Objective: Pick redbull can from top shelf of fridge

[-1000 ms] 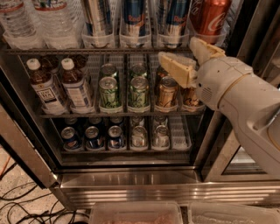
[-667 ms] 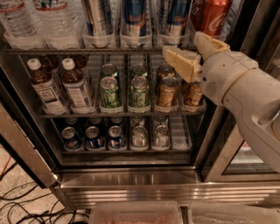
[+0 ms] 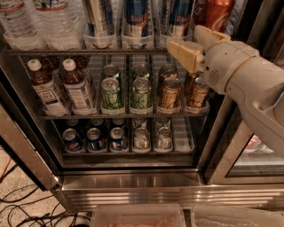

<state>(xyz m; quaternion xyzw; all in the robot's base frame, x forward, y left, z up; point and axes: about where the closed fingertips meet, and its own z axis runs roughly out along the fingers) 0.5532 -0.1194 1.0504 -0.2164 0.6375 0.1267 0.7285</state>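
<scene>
Three tall blue-and-silver redbull cans [image 3: 135,17] stand in clear plastic holder trays on the top shelf [image 3: 66,51] of the fridge [image 3: 133,181], their tops cut off by the upper edge. The rightmost redbull can [image 3: 179,17] stands next to a red Coca-Cola can [image 3: 218,13]. My gripper [image 3: 188,44], with cream fingers [image 3: 185,55], is at the right end of the top shelf's front edge, just below and in front of the rightmost redbull can. It is open and holds nothing. My white arm [image 3: 248,80] reaches in from the right.
Water bottles [image 3: 40,22] stand at the left of the top shelf. The middle rack holds tea bottles [image 3: 77,88], green cans [image 3: 111,91] and gold cans [image 3: 170,91]. The lower rack holds short cans [image 3: 95,139]. The dark door frame [image 3: 222,146] is on the right, cables [image 3: 26,208] on the floor.
My gripper has risen from in front of the gold cans on the middle rack to the front edge of the top shelf, shifting slightly right.
</scene>
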